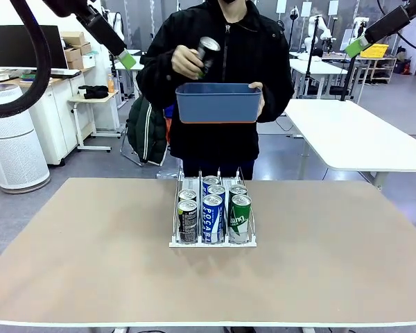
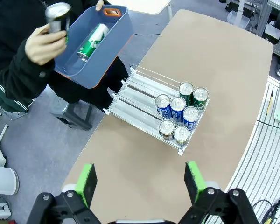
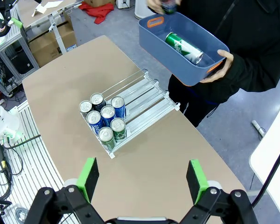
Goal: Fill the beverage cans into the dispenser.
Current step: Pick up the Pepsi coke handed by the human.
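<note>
The dispenser (image 1: 213, 239) stands mid-table with several beverage cans (image 1: 213, 208) at its near end: two black in the left lane, three blue-and-white in the middle, two green on the right. Behind it a person holds a blue bin (image 1: 218, 104) in one hand and lifts a dark can (image 1: 206, 52) in the other. A green can (image 2: 92, 41) lies in the bin (image 2: 114, 35). My left gripper (image 1: 127, 60) and right gripper (image 1: 356, 47) hang high above the table's far corners. Both are open and empty, left gripper (image 2: 140, 182), right gripper (image 3: 142, 179).
The back halves of the dispenser lanes (image 2: 137, 91) are bare. The tan table (image 1: 90, 257) has free room on every side of the rack but the far one. The person stands at the far edge. White tables (image 1: 360, 132) stand behind.
</note>
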`<state>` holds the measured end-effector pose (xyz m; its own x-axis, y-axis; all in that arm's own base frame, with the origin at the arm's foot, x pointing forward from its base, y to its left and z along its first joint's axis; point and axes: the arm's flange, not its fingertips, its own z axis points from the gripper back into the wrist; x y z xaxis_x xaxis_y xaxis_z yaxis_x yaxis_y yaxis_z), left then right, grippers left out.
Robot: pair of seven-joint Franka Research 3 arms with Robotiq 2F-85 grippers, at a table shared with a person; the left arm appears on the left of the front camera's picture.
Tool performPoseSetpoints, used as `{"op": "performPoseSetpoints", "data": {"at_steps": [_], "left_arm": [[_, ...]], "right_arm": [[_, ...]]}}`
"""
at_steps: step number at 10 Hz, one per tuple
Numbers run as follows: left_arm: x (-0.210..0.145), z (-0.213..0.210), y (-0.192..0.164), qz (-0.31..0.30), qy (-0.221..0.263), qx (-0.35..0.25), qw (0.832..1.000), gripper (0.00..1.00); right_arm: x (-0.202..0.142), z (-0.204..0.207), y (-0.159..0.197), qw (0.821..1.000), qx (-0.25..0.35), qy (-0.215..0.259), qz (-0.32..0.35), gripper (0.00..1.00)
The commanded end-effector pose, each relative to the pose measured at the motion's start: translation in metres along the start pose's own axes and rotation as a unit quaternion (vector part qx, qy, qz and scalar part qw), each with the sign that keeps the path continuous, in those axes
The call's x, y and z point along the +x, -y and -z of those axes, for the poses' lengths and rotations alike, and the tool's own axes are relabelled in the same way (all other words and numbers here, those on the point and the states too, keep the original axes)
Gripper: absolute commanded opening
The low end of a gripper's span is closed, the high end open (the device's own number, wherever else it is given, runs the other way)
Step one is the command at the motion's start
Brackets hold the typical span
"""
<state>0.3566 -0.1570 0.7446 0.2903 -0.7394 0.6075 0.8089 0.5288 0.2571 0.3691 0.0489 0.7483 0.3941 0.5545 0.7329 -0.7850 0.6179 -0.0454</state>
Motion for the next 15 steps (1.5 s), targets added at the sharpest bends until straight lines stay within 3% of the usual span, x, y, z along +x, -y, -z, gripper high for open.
{"op": "performPoseSetpoints", "data": {"at_steps": [1, 15], "left_arm": [[-0.0029, -0.0009, -0.0013, 0.004, -0.004, -0.004, 1.0, 1.0], [-0.0029, -0.0009, -0.0013, 0.004, -0.004, -0.004, 1.0, 1.0]], "right_arm": [[-0.0003, 0.0004, 0.0008, 1.0, 0.003, 0.003, 0.001, 1.0], [-0.0003, 0.0004, 0.0008, 1.0, 0.003, 0.003, 0.001, 1.0]]}}
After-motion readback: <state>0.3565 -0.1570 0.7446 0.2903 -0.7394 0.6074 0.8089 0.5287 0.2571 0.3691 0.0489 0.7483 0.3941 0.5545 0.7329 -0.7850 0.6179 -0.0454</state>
